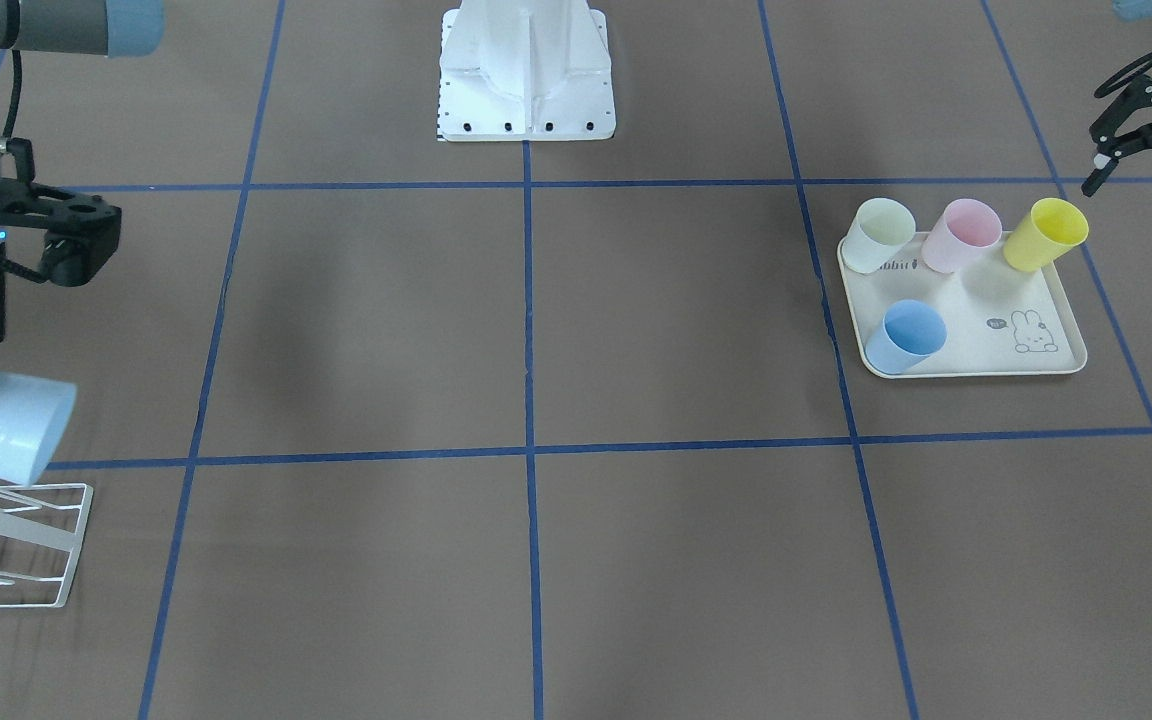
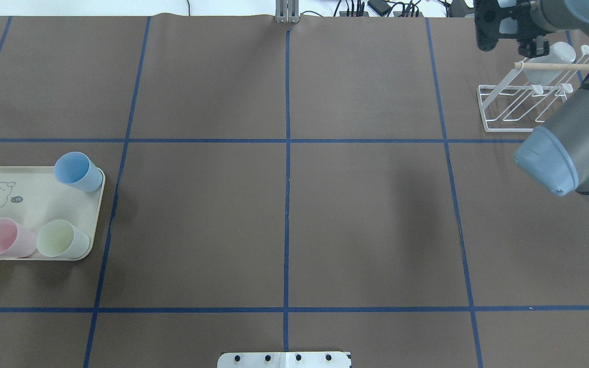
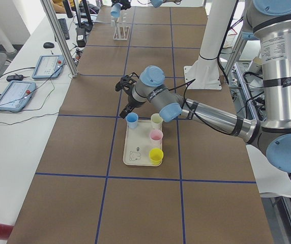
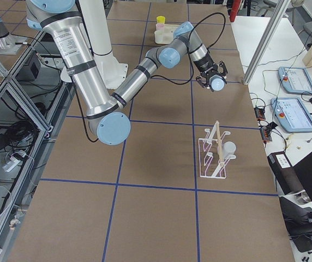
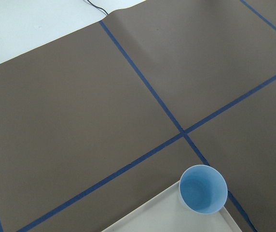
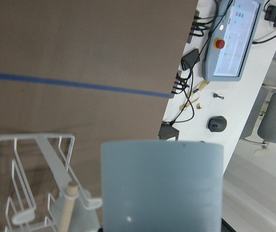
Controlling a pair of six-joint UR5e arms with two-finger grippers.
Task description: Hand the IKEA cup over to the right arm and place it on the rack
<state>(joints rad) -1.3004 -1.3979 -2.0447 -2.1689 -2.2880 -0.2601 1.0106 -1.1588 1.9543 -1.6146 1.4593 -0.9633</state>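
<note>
— Where is the IKEA cup [image 1: 6, 425]?
— Pale blue, hanging just above the rack [image 1: 66, 545], clamped in the right gripper [image 4: 215, 81]. The pick from the rack looks done; it is being carried away.
— The left gripper [image 1: 1141, 200]?
— Spread wide, empty, well apart from the rack.

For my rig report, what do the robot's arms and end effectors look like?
The left arm and right arm are silver-grey tubes with light blue joint caps and black cables. The left end effector and right end effector are black two-finger linkages.
</note>
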